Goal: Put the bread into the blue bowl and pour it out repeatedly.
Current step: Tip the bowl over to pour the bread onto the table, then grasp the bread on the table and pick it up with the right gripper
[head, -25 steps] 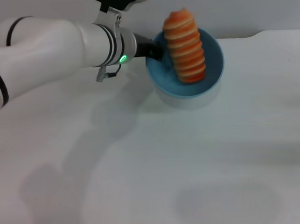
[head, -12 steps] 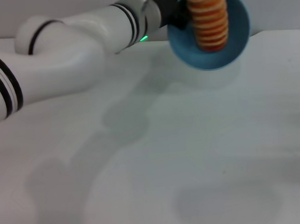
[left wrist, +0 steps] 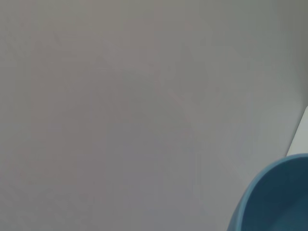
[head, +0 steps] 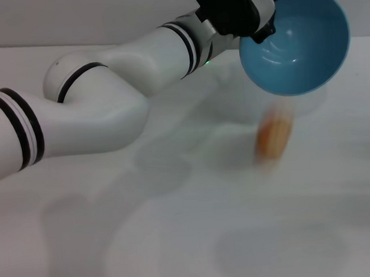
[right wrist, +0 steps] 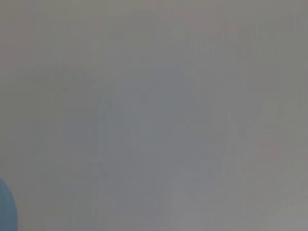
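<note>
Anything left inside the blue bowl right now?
No. The blue bowl, tipped up by the left end effector, shows a bare interior. The bread is below it, over the table. The rim grip is hidden.

One round, deep, glossy light-blue bowl [head: 299, 43], tipped up in the air. One orange-tan loaf of bread [head: 274, 135], blurred, just below it over the white table [head: 180, 241]. One white arm [head: 105, 100] with black bands showing.

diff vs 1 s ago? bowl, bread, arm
The left gripper raised the round light-blue bowl off the white table and tipped its opening toward the camera. The orange-tan ridged bread dropped out and is blurred below it. The grip on the rim stayed.
</note>
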Motion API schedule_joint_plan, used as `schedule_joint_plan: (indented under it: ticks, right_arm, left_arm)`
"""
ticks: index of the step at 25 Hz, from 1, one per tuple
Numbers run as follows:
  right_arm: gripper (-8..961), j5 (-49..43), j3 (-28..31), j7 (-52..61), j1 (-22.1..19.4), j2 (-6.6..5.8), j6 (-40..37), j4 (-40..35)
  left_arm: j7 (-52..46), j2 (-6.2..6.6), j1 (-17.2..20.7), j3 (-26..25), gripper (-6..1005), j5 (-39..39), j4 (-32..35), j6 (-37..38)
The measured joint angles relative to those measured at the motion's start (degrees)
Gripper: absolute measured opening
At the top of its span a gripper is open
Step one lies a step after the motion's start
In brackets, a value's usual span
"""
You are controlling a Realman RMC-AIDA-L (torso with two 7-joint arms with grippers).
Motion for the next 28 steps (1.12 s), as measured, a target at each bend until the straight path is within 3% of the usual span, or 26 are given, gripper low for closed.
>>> schedule_joint_plan:
  ticks: [8,13,18,24,28]
  right_arm:
    - [499,0.01,0.36,1.14,0.55,-0.05,0.35,0.87]
    - [496,-3.54,-0.57,9.39,0.31,-0.44,0.35,-0.59]
    - [493,-18.9,-0.61,17.59,0.33,-0.49,2.79,-7.91]
    - [490,-42.62,-1.48,38.37,4.75,-0.35,6.46,-15.78]
    - [488,-55.81,-7.12,55.4,10.27,-0.36,7.65,-18.98]
  left_arm:
    - [-0.36,-0.02,-0.34,-0.82,-2,-3.19,0.03,1.92]
    - [-0.43,0.24,-0.71,-10.09,-2,-7.86,0.28,11.14]
    - [-0.44,0.8,-5.39,-26.26,-2,-7.61,-5.15,28.72]
    - [-0.44,0.93,-3.88,-28.96,-1,-7.56,-6.75,29.15]
    - [-0.48,0.96,-3.65,-33.9,-1,-7.56,-7.77,30.2]
